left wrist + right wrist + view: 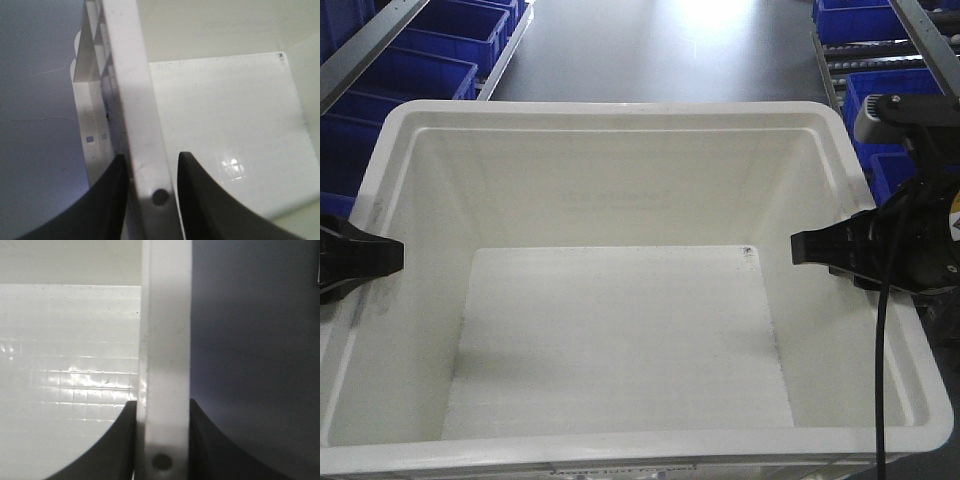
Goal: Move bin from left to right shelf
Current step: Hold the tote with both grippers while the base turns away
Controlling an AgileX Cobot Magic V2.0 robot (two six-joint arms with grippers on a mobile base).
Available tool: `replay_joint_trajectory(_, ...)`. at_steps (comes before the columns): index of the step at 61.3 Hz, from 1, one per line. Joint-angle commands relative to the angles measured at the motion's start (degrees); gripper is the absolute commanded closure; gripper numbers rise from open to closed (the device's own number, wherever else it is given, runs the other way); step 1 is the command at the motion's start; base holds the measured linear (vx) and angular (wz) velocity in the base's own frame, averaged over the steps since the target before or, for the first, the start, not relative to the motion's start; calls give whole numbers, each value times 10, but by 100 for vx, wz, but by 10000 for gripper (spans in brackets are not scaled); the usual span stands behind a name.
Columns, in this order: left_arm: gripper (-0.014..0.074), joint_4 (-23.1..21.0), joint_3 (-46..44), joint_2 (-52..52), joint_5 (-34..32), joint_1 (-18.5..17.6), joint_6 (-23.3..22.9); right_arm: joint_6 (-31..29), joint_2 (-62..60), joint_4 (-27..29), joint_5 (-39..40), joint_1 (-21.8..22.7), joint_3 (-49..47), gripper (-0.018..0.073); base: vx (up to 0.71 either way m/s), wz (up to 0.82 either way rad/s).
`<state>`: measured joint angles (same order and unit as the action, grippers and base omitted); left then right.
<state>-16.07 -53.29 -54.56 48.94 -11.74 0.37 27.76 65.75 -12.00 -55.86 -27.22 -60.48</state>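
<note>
Within left gripper [151, 157], right gripper [161, 402]: bin [640, 190]

White plastic bin [620, 200] with a glossy, grid-textured bottom, shiny blue plastic crates [430, 50], smooth grey floor [650, 50], matt black end effectors.

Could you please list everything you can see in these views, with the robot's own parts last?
white bin: one, white, centre foreground, nothing inside it.
blue bins: several, blue, on the shelf at far left.
more blue bins: several, blue, on the roller rack at far right.
shelf rail: one, grey metal, slanting across the upper left.
floor: dark grey, between the two racks.
cable: one, black, hanging by the right arm.
left claw: one, black, clamped on the bin's left wall, one finger on each side.
right claw: one, black, clamped the same way on the bin's right wall.
</note>
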Motion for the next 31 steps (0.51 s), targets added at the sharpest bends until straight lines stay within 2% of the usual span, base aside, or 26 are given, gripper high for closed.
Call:
replay_joint_trajectory(1, 524, 2, -23, 17, -46, 0, 23, 7, -15, -81, 34, 10, -20, 523, 19, -18)
replay_joint_trajectory(31, 524, 2, -23, 17, -46, 0, 23, 7, -15, -81, 34, 10, -20, 523, 22, -16)
